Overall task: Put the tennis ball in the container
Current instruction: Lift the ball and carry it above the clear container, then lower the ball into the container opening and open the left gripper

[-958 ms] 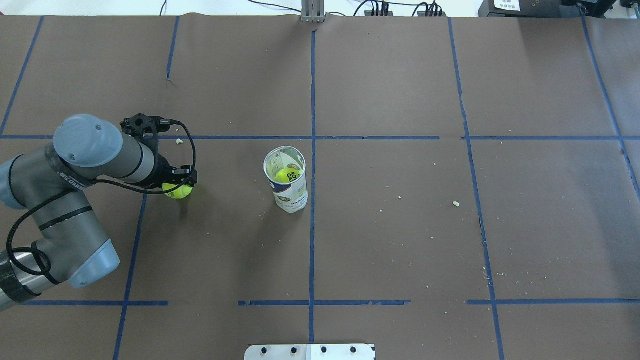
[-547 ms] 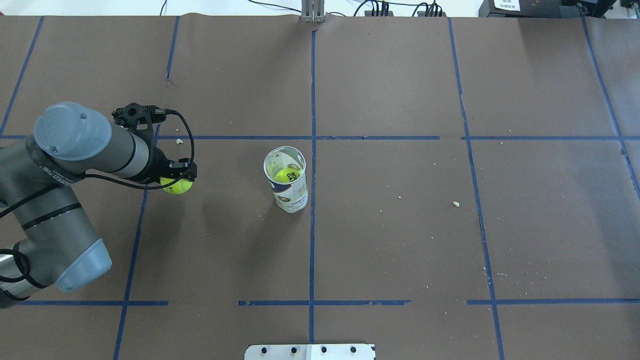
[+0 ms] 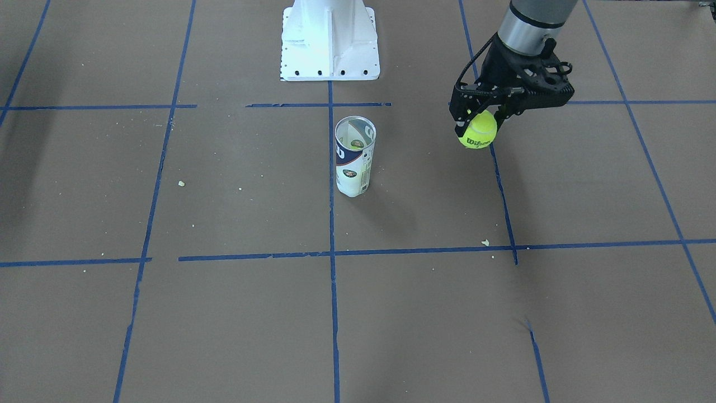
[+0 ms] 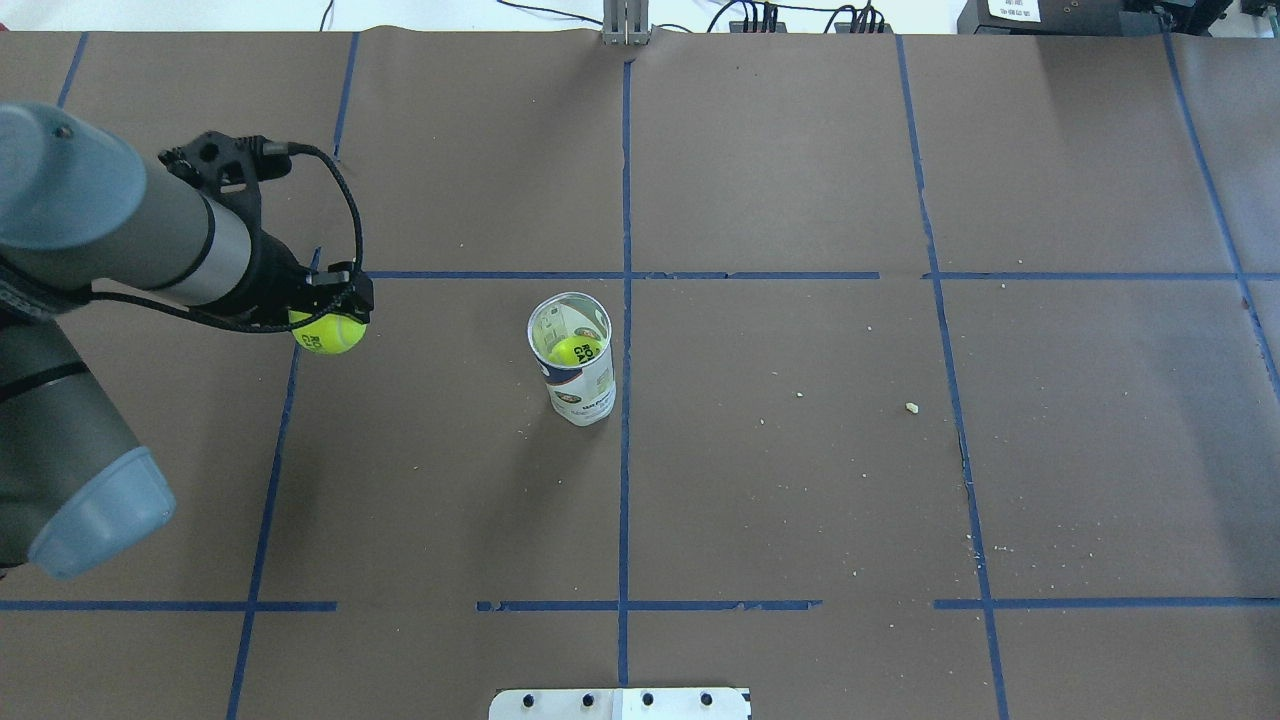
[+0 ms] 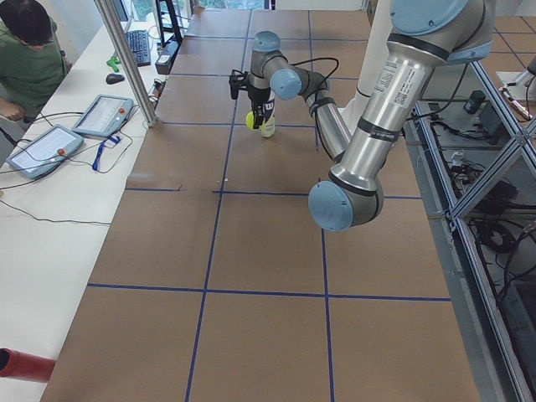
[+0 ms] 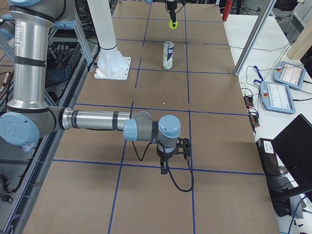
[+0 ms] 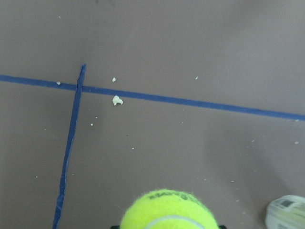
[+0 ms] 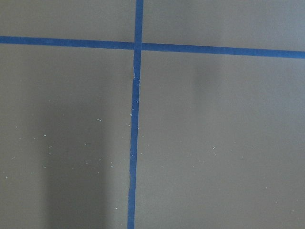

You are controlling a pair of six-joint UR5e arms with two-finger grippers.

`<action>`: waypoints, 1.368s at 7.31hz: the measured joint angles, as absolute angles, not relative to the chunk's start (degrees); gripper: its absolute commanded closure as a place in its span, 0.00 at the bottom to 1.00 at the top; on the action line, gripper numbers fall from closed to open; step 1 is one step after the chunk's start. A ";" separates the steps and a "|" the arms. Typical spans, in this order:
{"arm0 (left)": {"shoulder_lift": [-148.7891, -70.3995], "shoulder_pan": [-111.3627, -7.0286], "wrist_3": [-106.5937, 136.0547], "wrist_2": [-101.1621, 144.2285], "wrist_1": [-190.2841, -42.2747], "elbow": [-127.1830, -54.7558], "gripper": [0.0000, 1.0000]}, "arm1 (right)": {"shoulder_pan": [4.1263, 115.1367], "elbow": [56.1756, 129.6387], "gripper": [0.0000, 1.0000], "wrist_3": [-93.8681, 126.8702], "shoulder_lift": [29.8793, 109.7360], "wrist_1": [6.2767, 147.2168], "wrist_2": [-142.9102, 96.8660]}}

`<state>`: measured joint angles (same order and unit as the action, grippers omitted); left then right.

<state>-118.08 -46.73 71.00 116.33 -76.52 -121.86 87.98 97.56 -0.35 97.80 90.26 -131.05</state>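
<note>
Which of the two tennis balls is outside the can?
The tennis ball gripped in the left claw, well apart from the can; the other ball sits inside it.

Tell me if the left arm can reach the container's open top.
Probably yes: the left gripper holds the tennis ball above the table, and nothing stands between it and the upright container.

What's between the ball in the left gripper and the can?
Nothing: just bare brown table cover between the held ball and the can, clearest in the overhead view.
</note>
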 measured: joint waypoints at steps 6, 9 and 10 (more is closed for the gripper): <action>-142.08 -38.91 90.98 116.61 -68.86 -104.44 1.00 | 87.98 97.56 0.00 -0.35 97.79 90.26 -131.04; -142.72 -37.76 92.03 116.35 -68.72 -103.35 0.18 | 87.98 97.56 0.00 -0.35 97.81 90.26 -131.04; -142.61 -37.68 92.05 116.01 -68.72 -103.58 0.00 | 87.98 97.56 0.00 -0.35 97.79 90.26 -131.05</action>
<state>-142.61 -37.68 92.05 116.01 -68.72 -103.58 87.98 97.56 -0.35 97.79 90.26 -131.05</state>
